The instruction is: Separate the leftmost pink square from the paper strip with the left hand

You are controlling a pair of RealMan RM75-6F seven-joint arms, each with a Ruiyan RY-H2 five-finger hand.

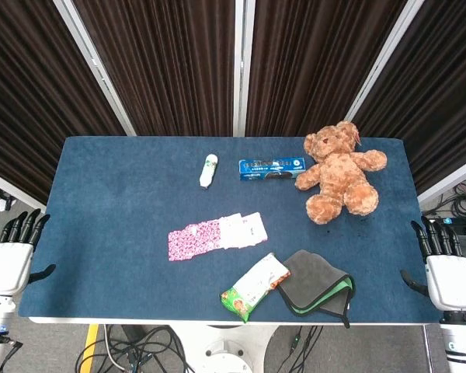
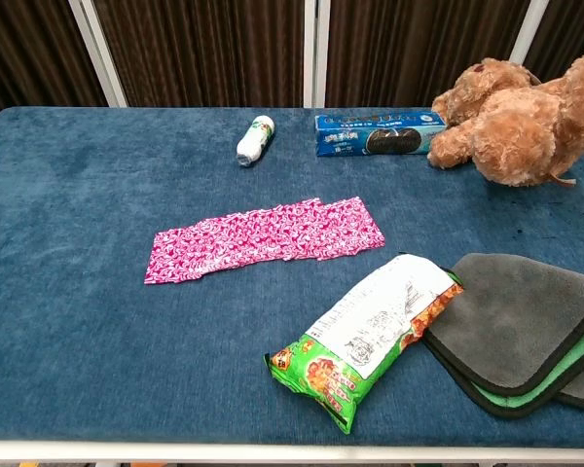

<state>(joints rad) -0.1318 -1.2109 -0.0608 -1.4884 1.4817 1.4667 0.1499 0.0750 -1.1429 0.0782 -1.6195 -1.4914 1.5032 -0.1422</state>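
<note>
A pink patterned paper strip (image 1: 216, 235) lies flat near the middle of the blue table (image 1: 109, 202); in the chest view the paper strip (image 2: 265, 238) shows as a row of joined squares, its leftmost square (image 2: 175, 259) at the lower left end. My left hand (image 1: 12, 252) hangs off the table's left edge, fingers apart, holding nothing. Off the right edge, my right hand (image 1: 446, 268) is likewise open and empty. Neither hand appears in the chest view.
A green snack bag (image 2: 368, 336) and a grey-green cloth (image 2: 521, 331) lie at the front right. A teddy bear (image 1: 340, 172), a blue biscuit box (image 1: 272, 168) and a small white bottle (image 1: 209, 171) sit toward the back.
</note>
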